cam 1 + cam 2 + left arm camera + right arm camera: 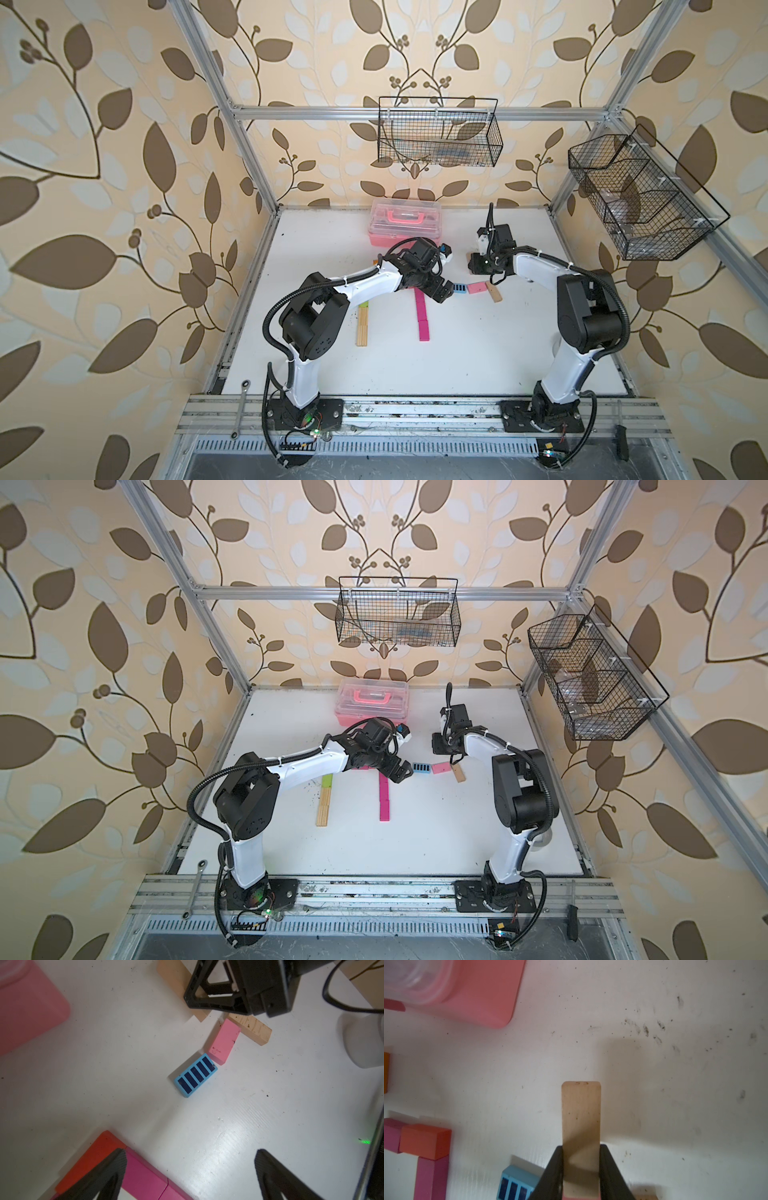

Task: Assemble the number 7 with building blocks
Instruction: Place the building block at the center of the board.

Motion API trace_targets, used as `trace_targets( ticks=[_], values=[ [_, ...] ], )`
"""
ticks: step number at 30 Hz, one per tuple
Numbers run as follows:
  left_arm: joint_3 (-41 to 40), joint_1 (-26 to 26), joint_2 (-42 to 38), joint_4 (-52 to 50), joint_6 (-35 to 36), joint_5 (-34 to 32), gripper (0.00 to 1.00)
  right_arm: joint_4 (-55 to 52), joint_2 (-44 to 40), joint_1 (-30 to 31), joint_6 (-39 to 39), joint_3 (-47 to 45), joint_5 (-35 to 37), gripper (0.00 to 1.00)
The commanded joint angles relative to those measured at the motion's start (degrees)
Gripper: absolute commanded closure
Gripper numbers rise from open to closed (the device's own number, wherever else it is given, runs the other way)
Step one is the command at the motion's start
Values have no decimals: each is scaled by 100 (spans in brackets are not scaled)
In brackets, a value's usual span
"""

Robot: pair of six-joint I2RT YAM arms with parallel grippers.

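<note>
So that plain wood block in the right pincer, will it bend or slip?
Probably stiff: the wood block shows straight edges in the right pincer. Likely light, being small and thin. It might pivot, since only its smooth sides are pinched near one end.

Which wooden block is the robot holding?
The wood block in the right gripper's fingers; the other wood blocks lie free on the table.

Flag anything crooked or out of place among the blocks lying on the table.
The loose plain wooden rectangular block lies askew: it sits angled across the end of the light pink block, out of line with it and the blue-striped block.
</note>
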Motion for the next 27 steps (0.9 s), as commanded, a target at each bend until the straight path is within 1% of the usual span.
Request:
trace_targets(
  ticks=[1, 5, 11, 15, 20, 22, 27],
  values=[
    [302, 34, 70, -274, 335, -50, 1, -132, 95, 15, 59, -55, 46, 73],
    [299, 34, 77, -167, 295, 63, 1, -146, -70, 26, 175, -460, -59, 73],
    [373, 34, 315, -165, 273, 91, 1, -183, -970, 22, 399, -1568, 50, 73],
    [437, 25, 567, 120, 41, 139, 1, -249, -1431, 17, 470, -1962, 101, 73],
    [866, -31, 981, -55, -84, -147, 1, -373, -1795, -10, 353, -2035, 98, 73],
    [871, -92, 1069, -7, -102, -391, 1, -343, -1902, -18, 202, -2002, -8, 73],
    [890, -192, 1235, 44, -237, -700, 1, -366, -1832, -53, -461, -1650, -156, 73]
  ],
)
